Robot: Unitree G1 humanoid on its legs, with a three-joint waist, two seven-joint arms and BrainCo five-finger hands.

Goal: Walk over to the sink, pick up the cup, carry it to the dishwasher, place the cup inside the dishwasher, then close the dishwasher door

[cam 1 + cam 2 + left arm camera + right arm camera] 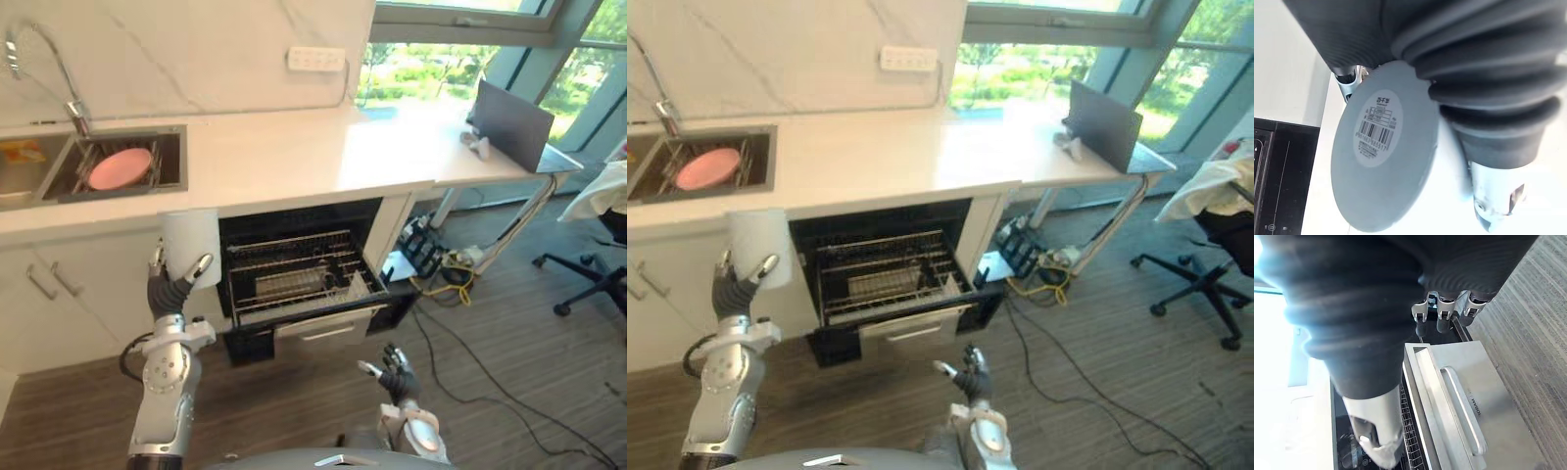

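My left hand (170,292) is raised in front of the cabinet, fingers curled round a white cup (192,245) held upright, just left of the dishwasher opening. The cup's round base with a barcode label (1382,166) faces the left wrist camera. The dishwasher (304,269) under the counter is pulled out, its wire rack (294,274) exposed and its steel front with a handle (1464,406) low at the front. My right hand (395,372) hangs low before the dishwasher, fingers relaxed and holding nothing. The sink (98,166) at the far left holds a pink plate (120,167).
A white counter (294,157) runs above the dishwasher. A laptop (511,122) sits on a side table to the right. Cables and a power strip (441,259) lie on the wooden floor beside the dishwasher. An office chair (588,274) stands far right.
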